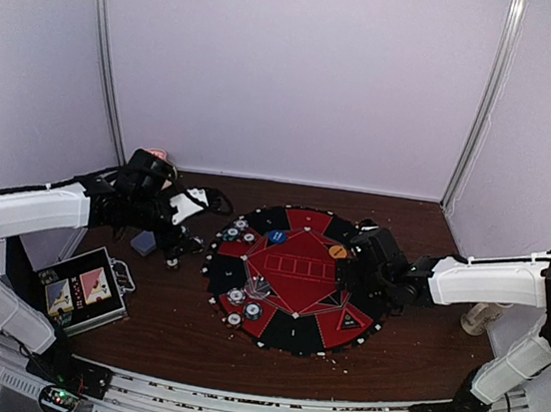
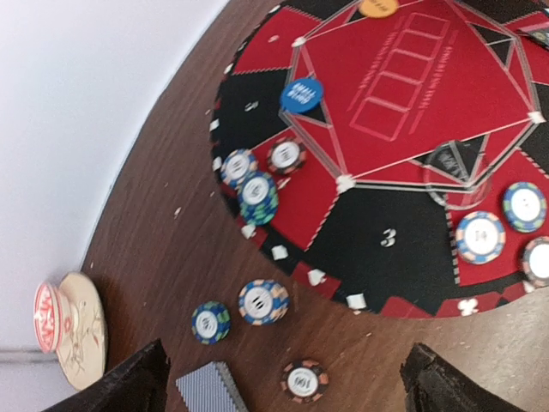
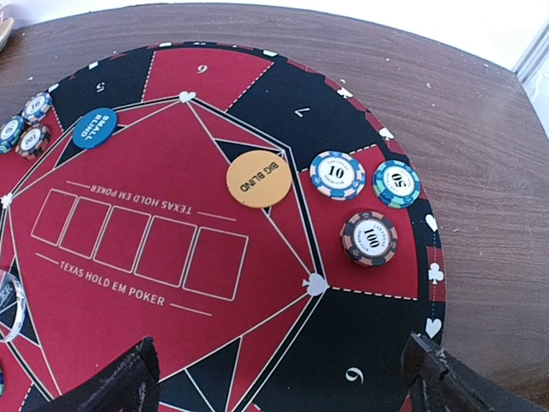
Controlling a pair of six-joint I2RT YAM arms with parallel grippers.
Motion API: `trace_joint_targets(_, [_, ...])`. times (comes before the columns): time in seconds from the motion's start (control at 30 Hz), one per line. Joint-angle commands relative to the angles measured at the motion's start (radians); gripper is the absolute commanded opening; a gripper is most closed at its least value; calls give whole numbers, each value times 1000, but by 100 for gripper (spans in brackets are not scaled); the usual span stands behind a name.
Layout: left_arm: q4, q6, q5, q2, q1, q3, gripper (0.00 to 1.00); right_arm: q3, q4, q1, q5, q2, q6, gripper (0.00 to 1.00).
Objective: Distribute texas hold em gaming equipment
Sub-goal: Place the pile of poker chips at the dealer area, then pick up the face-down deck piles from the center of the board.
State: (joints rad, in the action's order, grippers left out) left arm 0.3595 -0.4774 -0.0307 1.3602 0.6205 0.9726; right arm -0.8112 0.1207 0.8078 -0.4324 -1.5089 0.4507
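Observation:
The round red and black poker mat point(image 1: 292, 278) lies mid-table. My left gripper point(image 2: 287, 395) hangs open above the wood beside the mat's left edge. Under it lie a black and orange 100 chip point(image 2: 304, 380), a blue chip stack point(image 2: 263, 301), a teal chip point(image 2: 210, 322) and a grey-blue deck of cards point(image 2: 206, 388). Three more chips point(image 2: 257, 196) sit on the mat's nearest red seat. My right gripper point(image 3: 283, 390) is open and empty over the mat's right side. Ahead of it lie a 10 chip point(image 3: 337, 174), a 50 chip point(image 3: 396, 184), a 100 chip point(image 3: 369, 238) and the orange big blind button point(image 3: 259, 178). The blue small blind button point(image 3: 94, 128) lies further left.
A metal case with card pictures point(image 1: 82, 290) lies at the front left. A beige mug point(image 2: 73, 326) lies on its side near the right wall. A clear round disc point(image 2: 455, 172) rests on the mat beside more chips point(image 2: 480, 236). White walls close in the table.

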Motion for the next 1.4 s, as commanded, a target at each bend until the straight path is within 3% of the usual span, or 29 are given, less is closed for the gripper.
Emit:
trace_joint_targets(0.0, [-20, 46, -45, 3, -140, 26, 98, -33, 33, 18, 20, 5, 6, 100])
trace_joint_targets(0.23, [44, 41, -68, 150, -353, 87, 98, -68, 43, 93, 53, 18, 20, 100])
trace_joint_targets(0.57, [116, 88, -65, 381, -491, 209, 98, -57, 15, 177, 10, 24, 7, 100])
trace_joint_targets(1.1, [200, 44, -120, 526, -515, 273, 98, -49, 13, 196, -24, 41, -5, 100])
trace_joint_targets(1.37, [261, 19, -82, 591, -525, 329, 98, -51, 13, 201, -30, 36, -6, 100])
